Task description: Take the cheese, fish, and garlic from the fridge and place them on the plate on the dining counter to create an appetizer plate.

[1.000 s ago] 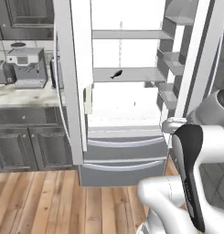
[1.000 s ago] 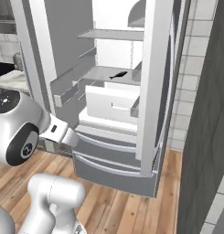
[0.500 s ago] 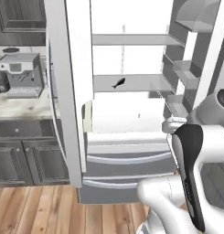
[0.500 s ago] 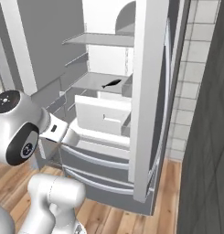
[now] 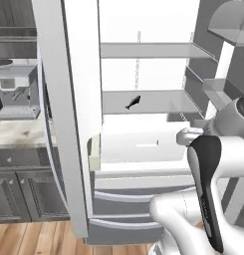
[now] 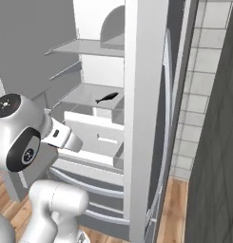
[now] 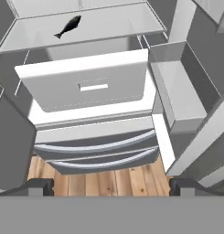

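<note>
The fridge (image 5: 143,51) stands open in front of me, with its grey shelves (image 6: 89,46) and wide bottom drawers (image 7: 95,148) in sight. A small black-grey fish (image 5: 133,102) lies alone on the middle shelf; it also shows as the fish (image 6: 107,98) from the right and the fish (image 7: 68,26) at the hand view's upper left. My gripper (image 7: 111,187) is open and holds nothing, well short of the shelf and lower than the fish. The cheese, garlic, plate and dining counter are out of view.
A white crisper drawer (image 7: 86,82) juts out under the fish's shelf. The open left door (image 5: 68,124) holds a pale block (image 5: 95,153) in its bin; the right door (image 6: 141,118) stands open too. A wall counter with a coffee machine (image 5: 14,94) lies left, a tiled wall (image 6: 203,85) right.
The base has driven closer to the fridge, so the fridge looms larger in both base views. The fish has stayed on its shelf. The gripper is still open.
</note>
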Controlling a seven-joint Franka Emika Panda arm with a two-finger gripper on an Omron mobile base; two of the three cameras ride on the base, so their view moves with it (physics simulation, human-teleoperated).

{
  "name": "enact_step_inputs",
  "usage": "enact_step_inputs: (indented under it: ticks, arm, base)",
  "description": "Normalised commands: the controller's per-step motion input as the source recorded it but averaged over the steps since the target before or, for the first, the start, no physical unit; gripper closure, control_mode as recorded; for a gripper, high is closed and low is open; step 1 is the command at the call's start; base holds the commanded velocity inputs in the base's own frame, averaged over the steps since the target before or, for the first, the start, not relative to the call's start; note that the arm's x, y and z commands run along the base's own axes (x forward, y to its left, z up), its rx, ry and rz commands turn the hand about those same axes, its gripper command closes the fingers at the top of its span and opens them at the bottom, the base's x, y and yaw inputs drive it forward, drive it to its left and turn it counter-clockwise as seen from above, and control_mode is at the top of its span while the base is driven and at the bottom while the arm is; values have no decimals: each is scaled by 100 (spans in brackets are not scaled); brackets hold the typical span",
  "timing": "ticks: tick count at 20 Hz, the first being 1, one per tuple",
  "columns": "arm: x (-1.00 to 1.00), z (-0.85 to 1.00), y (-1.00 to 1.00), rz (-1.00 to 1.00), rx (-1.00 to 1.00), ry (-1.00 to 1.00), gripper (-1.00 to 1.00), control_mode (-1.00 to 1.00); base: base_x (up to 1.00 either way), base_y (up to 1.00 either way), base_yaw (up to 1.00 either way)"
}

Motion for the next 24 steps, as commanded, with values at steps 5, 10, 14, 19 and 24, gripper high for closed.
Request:
enact_step_inputs:
  ticks: [5, 10, 14, 19, 24]
  arm:
    - [0, 0, 0, 0, 0, 0, -100, 100]
    - [0, 0, 0, 0, 0, 0, -100, 100]
    - [0, 0, 0, 0, 0, 0, -100, 100]
    - [0, 0, 0, 0, 0, 0, -100, 100]
    - [0, 0, 0, 0, 0, 0, -100, 100]
  base:
    - [64, 30, 0]
    - [63, 34, -1]
    - [36, 19, -1]
    - [13, 0, 0]
    - [4, 0, 0]
